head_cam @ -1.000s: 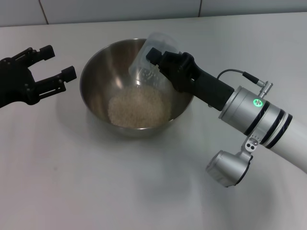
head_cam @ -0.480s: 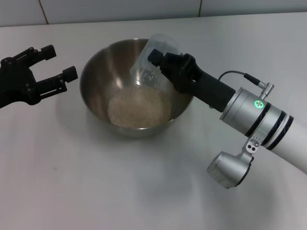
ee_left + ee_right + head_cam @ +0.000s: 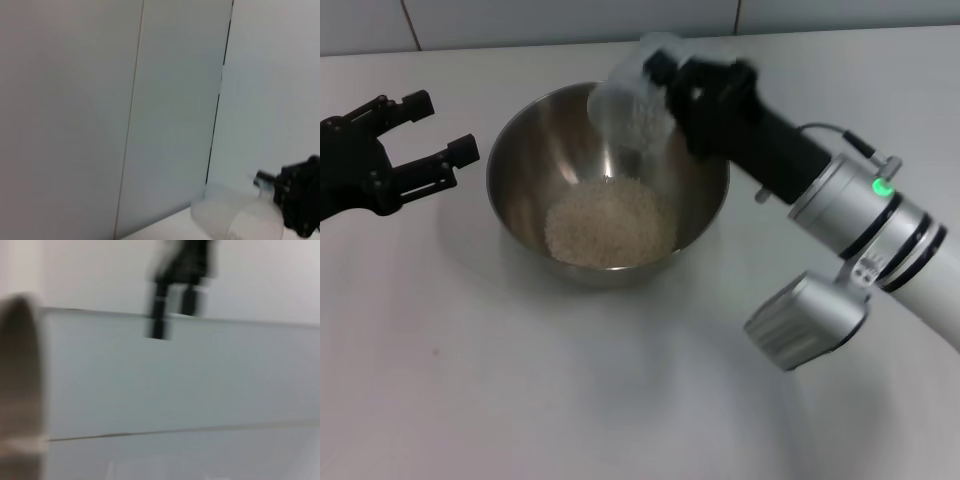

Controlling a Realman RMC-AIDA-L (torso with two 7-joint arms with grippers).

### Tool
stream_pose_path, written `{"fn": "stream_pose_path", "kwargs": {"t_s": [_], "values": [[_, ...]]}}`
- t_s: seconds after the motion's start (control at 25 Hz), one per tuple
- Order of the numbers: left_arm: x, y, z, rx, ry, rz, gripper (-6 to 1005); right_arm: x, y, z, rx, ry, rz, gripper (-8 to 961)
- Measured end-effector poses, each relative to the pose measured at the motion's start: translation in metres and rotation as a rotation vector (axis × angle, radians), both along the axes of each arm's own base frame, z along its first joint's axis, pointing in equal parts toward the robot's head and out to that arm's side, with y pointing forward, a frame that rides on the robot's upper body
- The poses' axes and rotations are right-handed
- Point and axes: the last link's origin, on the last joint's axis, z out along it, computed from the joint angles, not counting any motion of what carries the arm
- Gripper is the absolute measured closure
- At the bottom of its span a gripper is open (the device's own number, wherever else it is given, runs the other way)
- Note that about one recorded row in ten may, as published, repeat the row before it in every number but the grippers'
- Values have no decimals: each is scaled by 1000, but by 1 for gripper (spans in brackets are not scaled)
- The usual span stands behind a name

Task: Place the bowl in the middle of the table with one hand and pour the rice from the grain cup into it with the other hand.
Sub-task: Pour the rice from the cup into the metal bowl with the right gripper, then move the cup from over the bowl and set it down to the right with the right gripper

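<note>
The right claw (image 3: 665, 85), clenched on the clear grain cup (image 3: 632, 105), held it tipped mouth-down above the far right rim of the stainless-steel mixing bowl (image 3: 520, 160) near the middle of the white bench (image 3: 620, 400). A pale mound of rice (image 3: 610, 222) lay in the bottom of the bowl, and some grains appeared to cling inside the cup. The left claw (image 3: 440, 135), fingers spread and gripping nothing, hovered just left of the bowl, apart from its rim. From the left wrist camera the frosted cup (image 3: 237, 220) and part of the right claw (image 3: 300, 200) showed against a pale panelled wall. The right wrist camera gave only a blur, with a dark claw-like shape far off, probably the left one.

The pour looked nearly finished. The main risk from here was spillage: with the cup raised and close to the bowl's edge, a sideways swing while it was still inverted could scatter leftover grains onto the bench beyond the rim. A low descent could knock the cup on the steel rim and nudge the unheld bowl off centre.
</note>
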Motion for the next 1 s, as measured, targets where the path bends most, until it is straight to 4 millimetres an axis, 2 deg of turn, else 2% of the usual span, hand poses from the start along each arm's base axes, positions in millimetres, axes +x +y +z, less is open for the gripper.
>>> {"fn": "stream_pose_path", "kwargs": {"t_s": [0.08, 0.12, 0.2, 0.24, 0.28, 0.32, 0.44, 0.48, 0.52, 0.68, 0.84, 1.0], "values": [[3, 1, 3, 10, -10, -16, 156, 0, -1, 13, -49, 181, -55, 951], [3, 1, 3, 10, -10, -16, 156, 0, -1, 13, -49, 181, -55, 951], [4, 1, 4, 13, -12, -21, 156, 3, -3, 24, -124, 362, -109, 951], [4, 1, 4, 13, -12, -21, 156, 3, -3, 24, -124, 362, -109, 951], [4, 1, 4, 15, -10, -22, 156, 6, -3, 29, -177, 477, -151, 951], [4, 1, 4, 15, -10, -22, 156, 6, -3, 29, -177, 477, -151, 951], [4, 1, 4, 17, -9, -23, 157, 16, -1, 39, -260, 688, -244, 950], [4, 1, 4, 19, -10, -23, 157, 24, 1, 44, -303, 824, -299, 950], [4, 1, 4, 19, -10, -23, 157, 24, 1, 44, -303, 824, -299, 950], [4, 1, 4, 20, -7, -21, 157, 42, 7, 57, -397, 1138, -407, 950], [5, 2, 4, 18, -5, -26, 157, 47, 12, 57, -432, 1206, -453, 950], [6, 2, 4, 16, -8, -30, 157, 48, 15, 54, -426, 1189, -474, 951]]}}
